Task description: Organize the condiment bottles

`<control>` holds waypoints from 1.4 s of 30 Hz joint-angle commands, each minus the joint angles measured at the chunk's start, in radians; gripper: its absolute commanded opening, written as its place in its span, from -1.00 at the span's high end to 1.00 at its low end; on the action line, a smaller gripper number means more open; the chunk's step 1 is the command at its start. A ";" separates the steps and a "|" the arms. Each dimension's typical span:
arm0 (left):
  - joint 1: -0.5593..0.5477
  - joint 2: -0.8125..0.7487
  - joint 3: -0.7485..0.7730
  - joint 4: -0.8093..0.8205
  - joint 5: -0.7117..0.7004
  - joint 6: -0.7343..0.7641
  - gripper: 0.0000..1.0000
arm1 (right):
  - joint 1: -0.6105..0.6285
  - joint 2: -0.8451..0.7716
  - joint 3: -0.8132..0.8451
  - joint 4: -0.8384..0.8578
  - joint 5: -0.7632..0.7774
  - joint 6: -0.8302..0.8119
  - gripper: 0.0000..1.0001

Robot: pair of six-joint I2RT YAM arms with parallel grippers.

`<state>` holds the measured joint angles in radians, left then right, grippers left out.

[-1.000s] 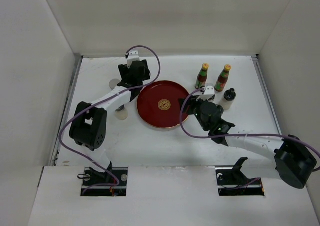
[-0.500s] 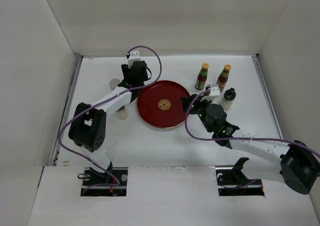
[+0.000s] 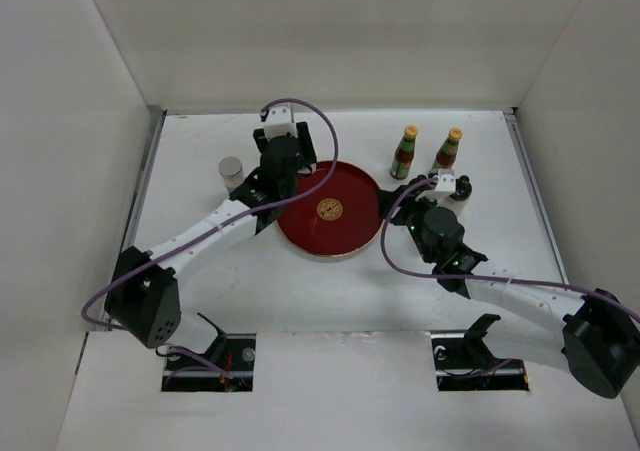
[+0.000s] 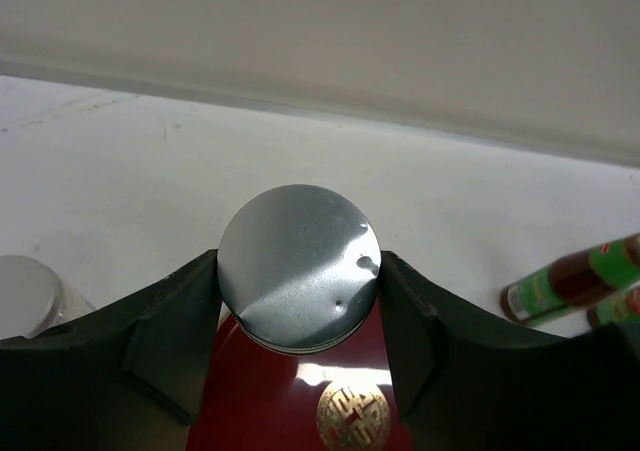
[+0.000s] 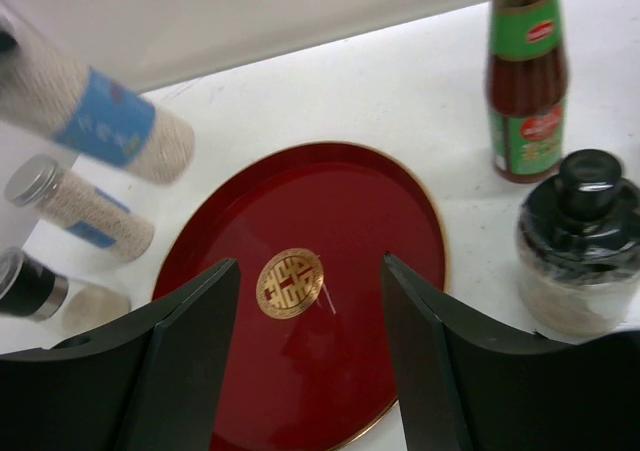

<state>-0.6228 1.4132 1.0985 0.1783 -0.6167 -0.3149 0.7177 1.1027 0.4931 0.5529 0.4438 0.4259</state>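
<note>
Far left first: a grey-capped shaker [image 3: 231,171] stands alone on the counter, out in the open now that the left arm has swung off it. From the right wrist view a dark-bodied shaker [image 5: 30,286] sits just beside it, also on the counter left of the tray.

And here is the move. A second ago the left tool [image 4: 297,301] was over the counter beside those shakers; now it is above the left-rear rim of the red tray [image 3: 350,226], fingers pinching the grey-lidded cylinder [image 4: 298,256] on both sides. The right wrist camera catches its blue label tilted and blurred, so it looks airborne and still travelling. That reads as a carry in progress: one bottle picked, heading for the tray, with nothing standing on the red surface yet.

Across the tray, the right tool [image 5: 308,271] is spread wide and holds nothing — the gold centre mark shows plainly between its fingers. Its wrist has slid a little rightward since a second ago, ending near the black-capped shaker [image 5: 580,241], which stands on the counter just off the tray's right edge.

Behind it, the two sauce bottles [image 3: 404,152] [image 3: 446,155] stand upright at the rear, untouched. My read: early days, most bottles still to be gathered.
</note>
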 commanded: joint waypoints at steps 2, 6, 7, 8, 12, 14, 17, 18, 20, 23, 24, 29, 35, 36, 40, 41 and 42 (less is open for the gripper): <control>-0.024 0.082 -0.012 0.090 0.026 -0.030 0.26 | -0.042 -0.040 -0.022 0.065 -0.010 0.053 -0.29; -0.030 0.150 0.026 0.110 0.046 -0.018 0.26 | -0.047 -0.043 -0.019 0.055 -0.027 0.054 -0.29; -0.028 0.170 0.044 0.107 0.051 -0.009 0.26 | -0.044 -0.044 -0.019 0.058 -0.027 0.054 -0.29; -0.027 0.187 0.058 0.104 0.052 -0.003 0.26 | -0.044 -0.043 -0.019 0.059 -0.027 0.054 -0.29; -0.030 0.239 0.078 0.112 0.054 0.013 0.20 | -0.041 -0.040 -0.014 0.055 -0.027 0.048 -0.29; -0.028 0.265 0.084 0.113 0.055 0.011 0.14 | -0.041 -0.046 -0.018 0.062 -0.027 0.047 -0.29; -0.027 0.282 0.075 0.127 0.049 0.011 0.05 | -0.041 -0.044 -0.016 0.059 -0.027 0.045 -0.29; -0.024 0.283 0.069 0.136 0.048 0.014 0.00 | -0.041 -0.047 -0.014 0.058 -0.027 0.043 -0.29; -0.021 0.286 0.067 0.144 0.046 0.017 -0.13 | -0.041 -0.050 -0.019 0.065 -0.027 0.043 -0.29; -0.021 0.280 0.061 0.148 0.038 0.030 -0.38 | -0.041 -0.044 -0.014 0.058 -0.027 0.042 -0.29; -0.022 0.280 0.061 0.148 0.038 0.031 -0.48 | -0.041 -0.046 -0.014 0.055 -0.027 0.042 -0.29; -0.021 0.202 0.049 0.135 0.037 0.042 -0.78 | -0.041 -0.050 -0.016 0.055 -0.027 0.043 -0.29; 0.036 0.034 -0.017 0.040 -0.054 0.022 -0.80 | -0.041 -0.049 -0.016 0.056 -0.027 0.042 -0.30; 0.057 0.009 -0.035 0.015 -0.066 0.008 -0.80 | -0.041 -0.049 -0.014 0.055 -0.027 0.042 -0.30; 0.184 -0.077 -0.113 -0.089 -0.074 -0.113 -0.81 | -0.041 -0.040 -0.016 0.065 -0.025 0.042 -0.35; 0.209 -0.097 -0.133 -0.109 -0.074 -0.145 -0.81 | -0.041 -0.029 -0.011 0.064 -0.025 0.042 -0.36; 0.228 -0.111 -0.150 -0.112 -0.080 -0.159 -0.81 | -0.041 -0.023 -0.005 0.055 -0.025 0.040 -0.37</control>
<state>-0.4484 1.3369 1.0054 0.1551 -0.6594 -0.3771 0.6746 1.0737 0.4736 0.5545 0.4286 0.4648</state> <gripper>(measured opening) 0.902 0.680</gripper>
